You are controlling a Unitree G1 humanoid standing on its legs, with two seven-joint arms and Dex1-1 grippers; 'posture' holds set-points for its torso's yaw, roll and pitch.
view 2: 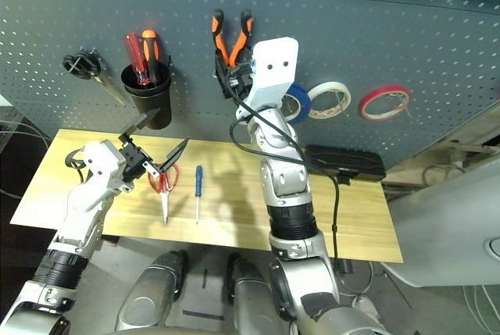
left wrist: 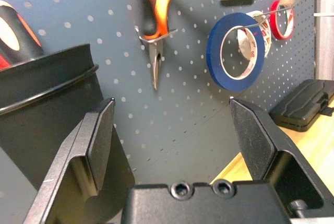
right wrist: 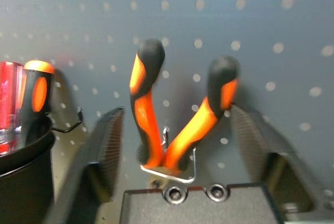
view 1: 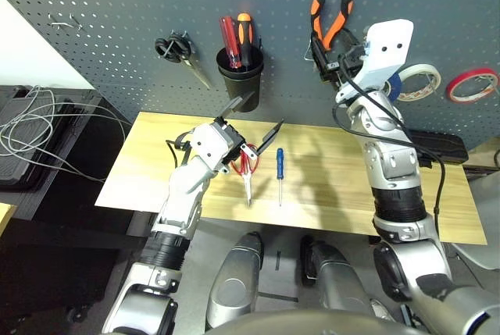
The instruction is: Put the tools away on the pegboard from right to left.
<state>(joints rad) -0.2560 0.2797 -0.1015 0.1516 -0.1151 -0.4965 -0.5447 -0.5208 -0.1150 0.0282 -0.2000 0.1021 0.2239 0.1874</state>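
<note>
Two of the four tools hang on the pegboard (view 1: 141, 7), and two lie on the wooden surface (view 1: 129, 183). The pliers (right wrist: 198, 125) have fat handles, bright orange with black ends, spread apart like a V. Their grey nose (left wrist: 155, 59) points down through a wire hook (right wrist: 193, 174) on the far board. The blue tape (left wrist: 215, 57) is a round ring with a pale inside, hung to the right of the pliers. White tape (view 2: 334, 110) and red tape (view 2: 384, 103) hang farther right.

On the surface, the scissors (view 1: 248, 183) have red loops at the far end and shiny blades pointing near. The small screwdriver (view 1: 280, 165) lies just to their right, with a blue handle on the far side and a thin metal stick pointing near.

The right pincer (right wrist: 177, 113) is open wide, with one finger on each side of the pliers' handles and not squeezing them. The left pincer (left wrist: 171, 103) is open wide too and holds nothing. It is up above the surface, near the black cup (view 1: 242, 85). In that cup stand a red screwdriver (view 1: 230, 38) and an orange and black one.
</note>
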